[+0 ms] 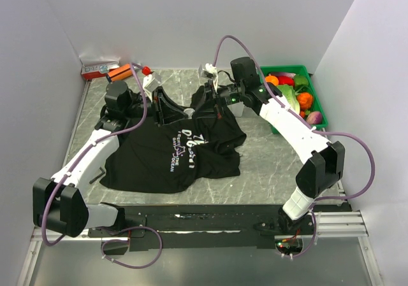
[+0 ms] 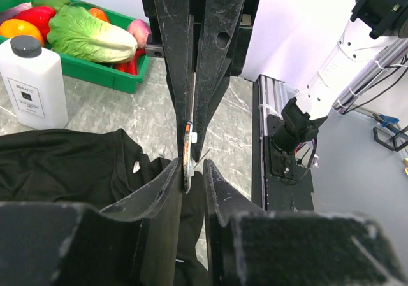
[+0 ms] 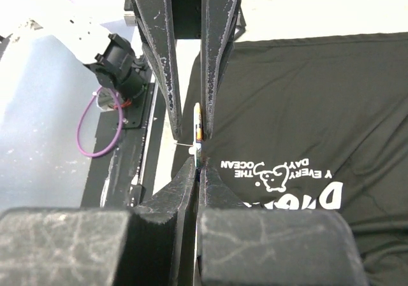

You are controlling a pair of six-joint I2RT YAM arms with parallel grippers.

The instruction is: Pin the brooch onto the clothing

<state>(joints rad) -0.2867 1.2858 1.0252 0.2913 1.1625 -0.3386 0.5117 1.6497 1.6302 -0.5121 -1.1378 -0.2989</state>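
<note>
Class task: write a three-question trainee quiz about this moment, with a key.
1. True or false: the T-shirt lies on the table.
2. The fingers of the right gripper pinch: A a bottle cap, B the brooch, C a sleeve.
3. Fill in: the green bin holds ____.
Key: 1 true; 2 B; 3 produce.

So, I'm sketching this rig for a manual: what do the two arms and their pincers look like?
Both the left arm and right arm have white shells with boxy black joints. A purple cable loops along each. The left pincer and right pincer are black, with two flat, scuffed fingers.
</note>
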